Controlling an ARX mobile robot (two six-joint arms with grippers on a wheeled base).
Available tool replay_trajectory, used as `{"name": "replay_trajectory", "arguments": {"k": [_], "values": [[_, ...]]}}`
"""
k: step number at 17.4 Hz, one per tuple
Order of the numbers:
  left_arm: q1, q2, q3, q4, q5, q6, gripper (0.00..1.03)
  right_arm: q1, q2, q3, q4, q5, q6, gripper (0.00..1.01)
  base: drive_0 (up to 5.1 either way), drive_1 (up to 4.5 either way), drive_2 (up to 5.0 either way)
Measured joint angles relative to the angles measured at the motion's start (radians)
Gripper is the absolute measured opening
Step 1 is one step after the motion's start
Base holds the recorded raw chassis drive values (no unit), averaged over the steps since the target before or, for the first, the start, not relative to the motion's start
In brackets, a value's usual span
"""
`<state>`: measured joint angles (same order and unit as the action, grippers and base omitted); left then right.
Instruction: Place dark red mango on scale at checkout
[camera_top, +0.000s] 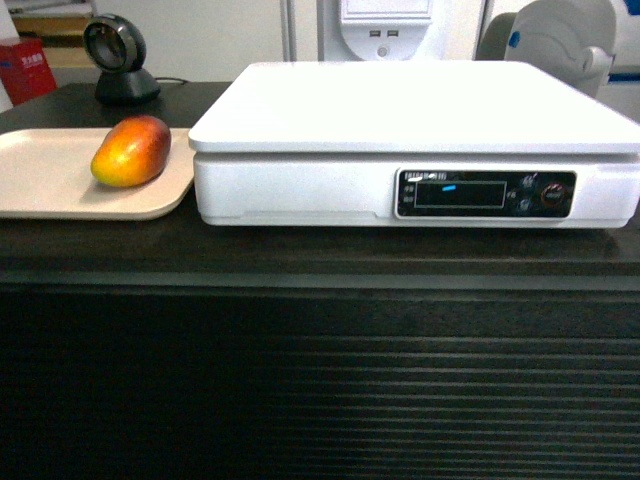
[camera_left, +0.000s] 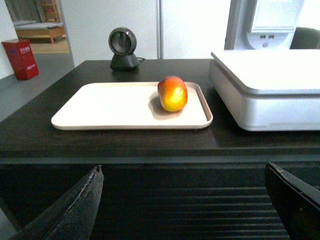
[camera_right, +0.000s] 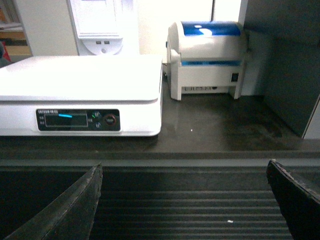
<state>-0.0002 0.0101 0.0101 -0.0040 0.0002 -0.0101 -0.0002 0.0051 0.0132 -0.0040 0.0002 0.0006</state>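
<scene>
left hand (camera_left: 182, 202) spread, low before bench front (camera_top: 320, 390) | dark red mango (camera_left: 172, 93) beyond it on tray (camera_left: 100, 107), scale (camera_top: 415, 140) right | right hand (camera_right: 182, 202) spread, farther

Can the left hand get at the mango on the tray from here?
Probably yes: the left hand is open, facing the dark red mango, which lies alone on the tray, nothing between them.

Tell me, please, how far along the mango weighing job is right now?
Nothing is done yet. The dark red mango lies on the beige tray, left of the scale, whose top is bare. Both tools, left tool and right tool, are open and empty, low before the checkout. Left: grasp, lift, place on scale.
</scene>
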Motion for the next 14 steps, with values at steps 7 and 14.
{"name": "replay_trajectory", "arguments": {"k": [7,14], "values": [[0.000,0.000,0.000,0.005,-0.001,0.000,0.98,0.000,0.000,0.000,0.004,-0.001,0.000,0.98,0.0,0.00,0.0],[0.000,0.000,0.000,0.000,0.000,0.000,0.98,0.000,0.000,0.000,0.000,0.000,-0.001,0.98,0.0,0.00,0.0]]}}
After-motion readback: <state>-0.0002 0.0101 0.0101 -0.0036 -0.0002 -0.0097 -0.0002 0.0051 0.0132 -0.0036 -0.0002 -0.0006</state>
